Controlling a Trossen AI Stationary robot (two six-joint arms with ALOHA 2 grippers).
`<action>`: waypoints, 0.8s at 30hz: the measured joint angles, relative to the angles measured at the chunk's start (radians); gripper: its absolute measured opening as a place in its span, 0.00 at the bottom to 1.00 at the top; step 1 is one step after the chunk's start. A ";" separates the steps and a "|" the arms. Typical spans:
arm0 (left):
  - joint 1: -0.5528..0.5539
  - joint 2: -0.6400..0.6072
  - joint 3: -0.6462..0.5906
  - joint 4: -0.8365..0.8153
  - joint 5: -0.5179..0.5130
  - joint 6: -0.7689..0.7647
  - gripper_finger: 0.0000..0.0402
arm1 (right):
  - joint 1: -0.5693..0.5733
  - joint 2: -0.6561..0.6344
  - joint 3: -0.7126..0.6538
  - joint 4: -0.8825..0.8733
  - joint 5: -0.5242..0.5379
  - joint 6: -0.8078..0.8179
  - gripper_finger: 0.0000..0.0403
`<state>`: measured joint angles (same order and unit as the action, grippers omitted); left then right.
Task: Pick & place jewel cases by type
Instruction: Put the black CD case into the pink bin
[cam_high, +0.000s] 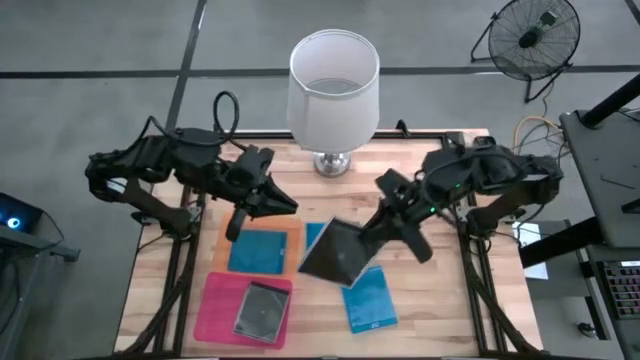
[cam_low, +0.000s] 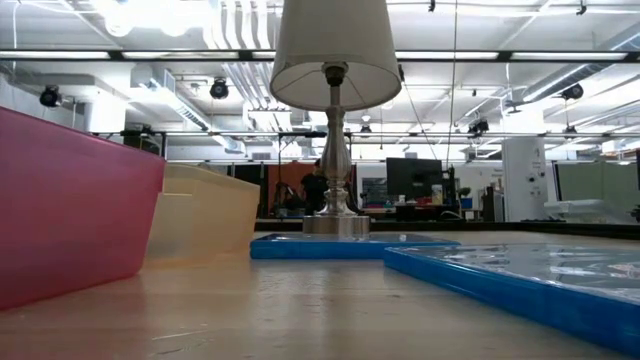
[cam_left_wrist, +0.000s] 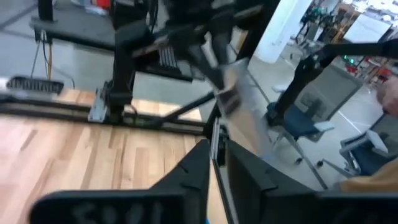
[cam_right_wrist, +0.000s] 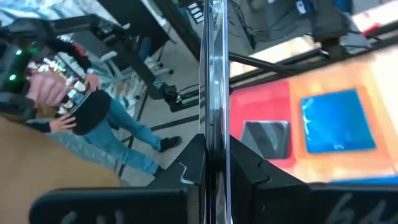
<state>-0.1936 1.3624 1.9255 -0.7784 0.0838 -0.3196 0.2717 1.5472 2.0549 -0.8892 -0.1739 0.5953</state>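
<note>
My right gripper (cam_high: 380, 226) is shut on a dark grey jewel case (cam_high: 335, 252), held above the table's middle. Part of a blue case (cam_high: 316, 234) shows beneath it, and another blue case (cam_high: 368, 298) lies nearer the near edge. A third blue case (cam_high: 258, 250) lies flat on the orange sheet (cam_high: 292, 236). A dark case (cam_high: 262, 310) lies on the pink sheet (cam_high: 215, 305). My left gripper (cam_high: 272, 197) hovers over the orange sheet's far edge, its fingers (cam_left_wrist: 193, 171) shut on nothing. My right gripper pinches the dark grey case between its two fingers by the edge (cam_right_wrist: 212, 127) that faces the table's right and far side. The fingers slant down from that side. The case is lifted clear and tilted, and it stands edge-on between the fingers (cam_right_wrist: 245, 165) in the right wrist view.
A white-shaded lamp (cam_high: 333, 90) stands at the table's far edge, between the arms. The pink sheet (cam_low: 70, 210) and orange sheet (cam_low: 205, 220) rise like low walls in the low view, beside blue cases (cam_low: 520, 272). A person (cam_right_wrist: 81, 106) stands beyond the table.
</note>
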 joint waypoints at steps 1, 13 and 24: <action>0.000 -0.003 0.000 -0.022 0.004 -0.007 0.12 | 0.006 0.024 0.031 -0.004 0.000 -0.005 0.06; -0.066 -0.006 -0.017 -0.104 0.013 -0.067 0.55 | 0.014 0.236 0.291 -0.210 0.020 -0.037 0.06; -0.074 0.028 -0.068 -0.114 0.011 -0.216 0.58 | 0.014 0.286 0.297 -0.213 0.021 -0.038 0.06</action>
<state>-0.2676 1.3904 1.8579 -0.8927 0.0944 -0.5357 0.2855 1.8332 2.3524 -1.1021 -0.1527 0.5575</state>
